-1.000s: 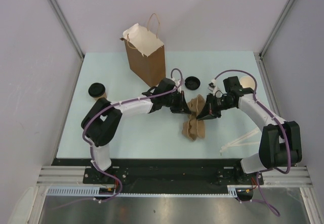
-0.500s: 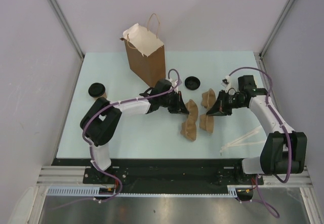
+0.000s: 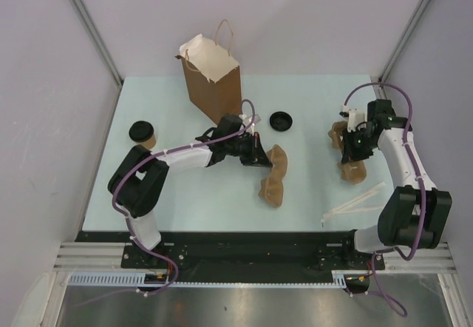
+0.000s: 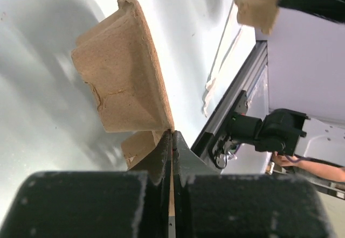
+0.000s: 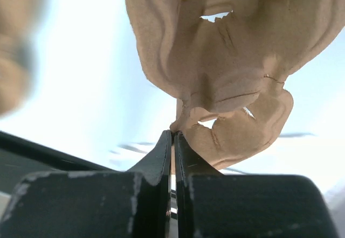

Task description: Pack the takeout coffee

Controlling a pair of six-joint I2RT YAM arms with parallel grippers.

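Observation:
A small tan cup with a black lid [image 3: 142, 132] stands at the table's far left, away from both grippers. A loose black lid [image 3: 281, 120] lies near the middle. My left gripper [image 3: 261, 157] [image 4: 172, 135] is shut on the edge of a brown pulp carrier tray [image 3: 274, 177] [image 4: 124, 82] held above the table. My right gripper [image 3: 354, 148] [image 5: 173, 135] is shut on the edge of a second carrier tray [image 3: 354, 170] [image 5: 226, 60] at the right side. The tall brown paper bag [image 3: 213, 79] stands open at the back.
Pale thin sticks [image 3: 356, 203] lie near the front right. The table [image 3: 185, 201] has grey walls on its left and right sides. A blurred tan shape [image 5: 16, 44] shows at the left of the right wrist view.
The two carrier trays, together in the middle a second ago, are now apart. My right gripper has carried one tray to the right. My left gripper has kept the other, shifting slightly left.

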